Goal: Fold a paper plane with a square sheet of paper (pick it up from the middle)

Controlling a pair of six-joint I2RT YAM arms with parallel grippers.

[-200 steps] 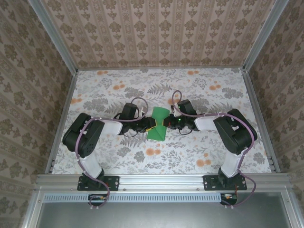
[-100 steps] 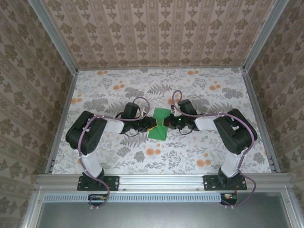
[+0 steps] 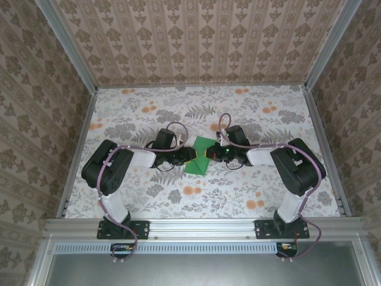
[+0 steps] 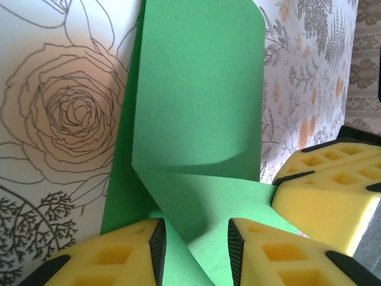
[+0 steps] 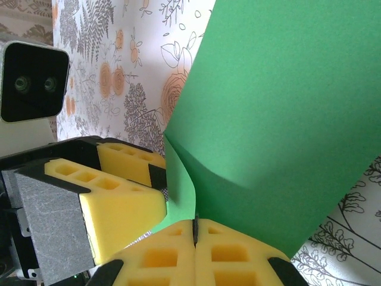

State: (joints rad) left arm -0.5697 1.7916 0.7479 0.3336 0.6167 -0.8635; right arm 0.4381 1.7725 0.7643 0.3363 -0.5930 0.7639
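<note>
**Item 1: square sheet of thin bright green paper** (image 3: 196, 165). It sits mid-tabletop between the two arms, partly folded, with a raised ridge at its waist and a flap curling up, not yet creased flat.

**Item 2: right tool** (image 3: 209, 155). Its yellow foam pads are pressed together, pinching the ridge of the sheet.

**Item 3: left tool** (image 3: 189, 157). Its pads stand apart with the ridge running between them. They do not press on it.

**Handling note.** The step in hand looks like setting a centre fold.
- Use the right pinch as your anchor.
- Close the left pads squarely on the ridge and just beside it.
- Draw the paper taut without tugging, because thin paper tears or skews.
- Check that the edges meet before flattening.

**Item 4: tabletop** (image 3: 250, 113). Pale floral cloth with grey ferns and orange blooms, bare around the sheet.

**Item 5: enclosure.** Damask-patterned walls (image 3: 196, 42) stand on three sides, and an aluminium rail (image 3: 202, 225) runs along the near edge.
</note>
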